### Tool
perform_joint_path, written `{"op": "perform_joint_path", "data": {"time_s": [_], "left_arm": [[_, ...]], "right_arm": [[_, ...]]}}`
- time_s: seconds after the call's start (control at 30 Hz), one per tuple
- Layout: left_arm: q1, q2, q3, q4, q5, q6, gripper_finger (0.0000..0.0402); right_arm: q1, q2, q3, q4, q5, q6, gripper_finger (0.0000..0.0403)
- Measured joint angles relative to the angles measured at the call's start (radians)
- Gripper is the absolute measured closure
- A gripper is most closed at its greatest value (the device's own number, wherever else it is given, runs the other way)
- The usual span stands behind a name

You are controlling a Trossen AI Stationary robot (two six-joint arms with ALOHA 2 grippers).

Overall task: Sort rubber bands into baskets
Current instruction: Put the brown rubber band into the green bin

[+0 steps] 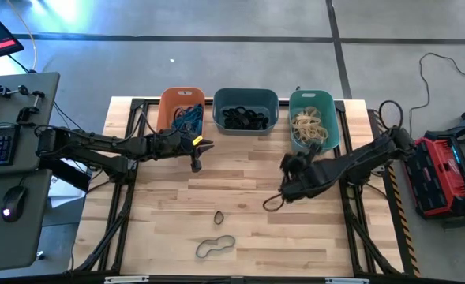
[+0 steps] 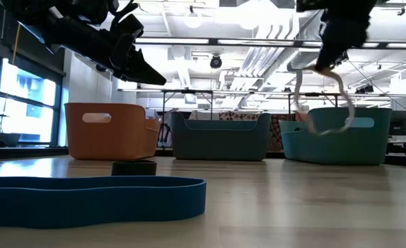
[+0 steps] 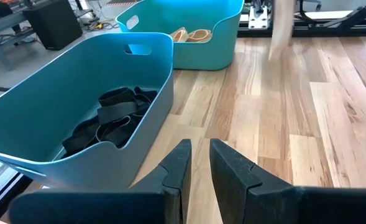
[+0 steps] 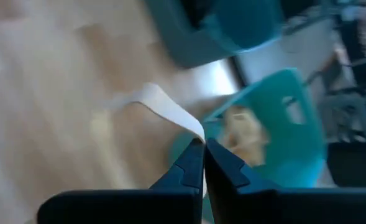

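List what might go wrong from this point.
1. The right gripper pinches the tan band only at its tips, so the loop dangling in the air short of the teal basket could slip out before reaching it.
2. The hanging loop might catch on the basket's rim and land outside.
3. The blue band and the dark band lie close together on the table; a later pick may grab both.

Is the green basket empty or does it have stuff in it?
Not empty. The teal basket holds a pile of tan rubber bands.
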Motion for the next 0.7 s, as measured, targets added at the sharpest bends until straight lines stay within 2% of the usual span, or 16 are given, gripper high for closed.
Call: {"op": "perform_joint_path", "data": {"time_s": [0.2,0.3,0.53,0.7], "left_arm": [[0.000,0.000,0.000,0.000,0.000,-0.001,0.0353],[0.000,0.000,0.000,0.000,0.000,-0.003,0.0353],[-0.001,0.000,0.000,-0.003,0.006,-0.003,0.0353],[-0.017,0.000,0.000,-0.006,0.020,-0.003,0.0353]], "right_arm": [[-0.097,-0.052,0.066,-0.138,0.195,0.095,0.0403],[-0.178,-0.096,0.078,-0.142,0.249,0.061,0.0403],[-0.424,-0.178,0.048,-0.129,0.295,-0.075,0.0403],[-0.582,-0.206,-0.036,-0.055,0.233,-0.177,0.0403]]}}
